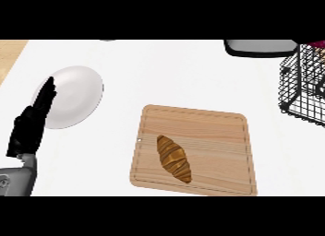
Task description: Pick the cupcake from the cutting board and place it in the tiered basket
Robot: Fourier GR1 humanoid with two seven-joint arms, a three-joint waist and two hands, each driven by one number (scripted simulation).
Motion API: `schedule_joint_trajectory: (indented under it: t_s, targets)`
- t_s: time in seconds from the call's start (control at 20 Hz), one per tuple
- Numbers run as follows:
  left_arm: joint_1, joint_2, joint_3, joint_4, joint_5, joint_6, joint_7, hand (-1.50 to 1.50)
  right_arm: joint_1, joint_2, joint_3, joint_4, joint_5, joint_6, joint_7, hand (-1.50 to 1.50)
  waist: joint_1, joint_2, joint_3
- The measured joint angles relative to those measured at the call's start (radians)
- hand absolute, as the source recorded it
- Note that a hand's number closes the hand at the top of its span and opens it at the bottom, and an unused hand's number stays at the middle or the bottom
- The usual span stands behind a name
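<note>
I take the cutting board as my landmark. From my seat the hardest corner to read is up and to the right of it, where the black wire tiered basket runs off the right edge. Inside its mesh I see a pale shape with something dark red at the very top, and a dark, arm-like form crossing in front of it. I suspect the cupcake is there, but the wires and the frame edge hide too much for me to be sure. I cannot make out my right hand at all.

Above the board, just left of the basket, a dark-rimmed grey object is cut off by the top of the view. I cannot name it.

On the board itself lies only a croissant, set diagonally in the lower left half, clear of the board's edges.

My left hand shows well to the left of the board, fingers straight and pointing up, holding nothing, its tips overlapping the white plate. The plate sits up and left of the board, apart from it.

White counter lies open between board, plate and basket. Far left of the board the counter meets a strip of wood tone.
</note>
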Motion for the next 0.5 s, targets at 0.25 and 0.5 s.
schedule_joint_trajectory:
  t_s: [0.25,0.5]
  targets:
    - [0.001,-0.005,-0.002,0.005,-0.009,-0.002,-0.008,0.00,0.002,-0.100,0.012,0.129,0.095,-0.003,-0.062,1.50,0.004,0.002,0.000]
    - [0.004,-0.022,-0.011,-0.001,-0.023,0.003,-0.009,0.00,0.002,-0.178,-0.024,0.291,0.140,-0.069,-0.168,1.50,0.006,0.002,0.000]
